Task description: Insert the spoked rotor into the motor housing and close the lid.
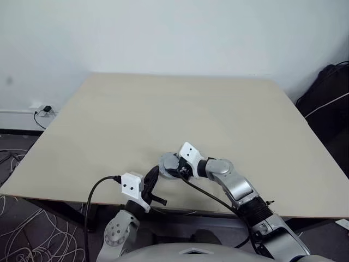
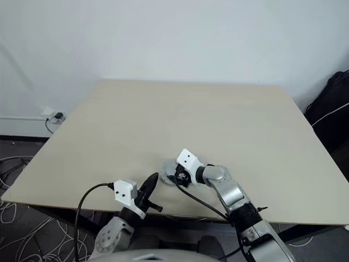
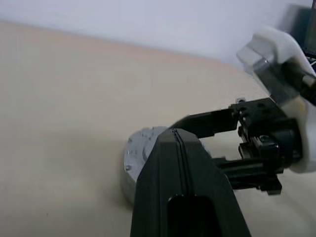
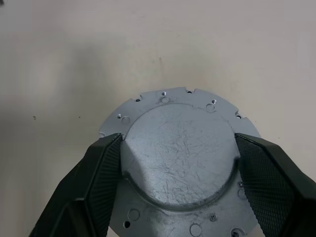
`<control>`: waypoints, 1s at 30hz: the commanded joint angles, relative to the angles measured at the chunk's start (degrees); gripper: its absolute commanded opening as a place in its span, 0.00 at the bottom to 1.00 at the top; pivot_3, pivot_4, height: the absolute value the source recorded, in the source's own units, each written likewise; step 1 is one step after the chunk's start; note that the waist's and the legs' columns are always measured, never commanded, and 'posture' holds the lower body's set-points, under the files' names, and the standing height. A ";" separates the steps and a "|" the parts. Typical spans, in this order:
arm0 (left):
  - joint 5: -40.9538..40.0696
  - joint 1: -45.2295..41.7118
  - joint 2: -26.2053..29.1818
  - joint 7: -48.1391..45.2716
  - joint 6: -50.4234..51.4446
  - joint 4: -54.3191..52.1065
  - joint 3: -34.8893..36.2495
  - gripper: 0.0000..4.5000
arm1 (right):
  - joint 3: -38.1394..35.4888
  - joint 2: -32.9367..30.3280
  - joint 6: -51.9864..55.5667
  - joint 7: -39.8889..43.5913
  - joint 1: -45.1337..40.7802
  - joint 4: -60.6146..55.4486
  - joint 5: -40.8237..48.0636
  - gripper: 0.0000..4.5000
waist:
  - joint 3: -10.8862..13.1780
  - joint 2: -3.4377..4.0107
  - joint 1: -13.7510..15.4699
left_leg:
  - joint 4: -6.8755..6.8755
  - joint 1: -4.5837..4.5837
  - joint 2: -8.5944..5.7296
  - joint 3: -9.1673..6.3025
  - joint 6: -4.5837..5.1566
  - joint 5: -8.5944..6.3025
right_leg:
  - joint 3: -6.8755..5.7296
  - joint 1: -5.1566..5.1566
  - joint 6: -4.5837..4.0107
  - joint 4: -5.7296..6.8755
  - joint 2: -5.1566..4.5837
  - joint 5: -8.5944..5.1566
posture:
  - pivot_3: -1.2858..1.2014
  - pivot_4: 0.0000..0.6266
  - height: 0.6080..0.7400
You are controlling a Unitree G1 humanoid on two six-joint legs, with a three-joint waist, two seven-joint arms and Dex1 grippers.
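Pale beige surface (image 1: 163, 109) against a white wall, with one grey metal assembly near its front edge. Lid (image 4: 177, 153), a flat grey disc with a notched rim and a scratched raised centre, lying flat on top of the housing (image 3: 129, 170), a low round silver body standing on the surface. No view into the housing.

Right gripper (image 4: 177, 163) angled down over the assembly from the robot's right, jaws spread wide, one black ribbed finger (image 4: 94, 173) against each side of the lid's raised centre. Whether pressing or merely resting there cannot be told.

Left gripper (image 1: 152, 183) low at the front edge of the surface, just beside the assembly on the robot's left, pointing toward it and about level. Jaws pressed fully together with nothing between them, tips close to the housing but apart from it.

White cables (image 1: 16, 229) on the floor to the left; a dark bag (image 1: 330, 98) at far right beyond the surface.
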 commanded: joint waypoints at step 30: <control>-19.38 -23.85 8.29 -6.26 41.75 4.99 17.61 0.00 | 0.93 -0.19 4.20 -1.74 1.06 1.12 -1.97 0.72 | -0.13 -0.19 -0.17 | 0.03 0.11 0.00 -0.10 -0.23 0.13 | 0.00 0.08 0.03 0.05 0.09 0.03 | 0.52 0.00 1.00</control>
